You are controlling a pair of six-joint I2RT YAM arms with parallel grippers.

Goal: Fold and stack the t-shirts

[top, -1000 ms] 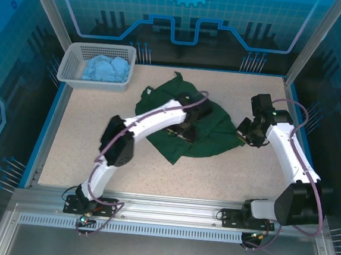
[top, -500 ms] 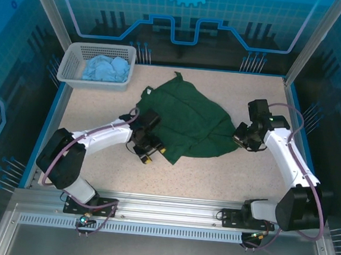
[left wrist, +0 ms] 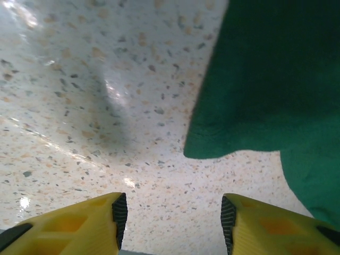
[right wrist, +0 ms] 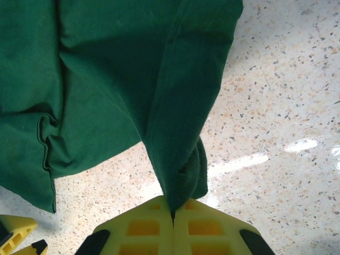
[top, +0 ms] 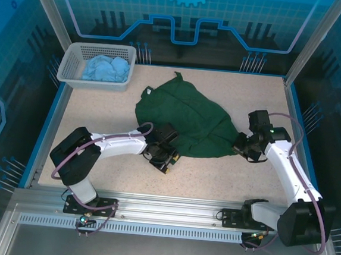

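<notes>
Clenched on a fold of the dark green t-shirt (right wrist: 106, 79) with the right gripper (right wrist: 172, 211), part open and empty with the left gripper (left wrist: 171, 218) just beside its hem.

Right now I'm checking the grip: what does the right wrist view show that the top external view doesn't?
Right wrist adds the close-up: the right gripper shut on a bunched fold of the dark green cloth t-shirt. Top external adds the white plastic lattice basket holding the crumpled light blue t-shirt. Both show the green shirt lying on the speckled table.
</notes>
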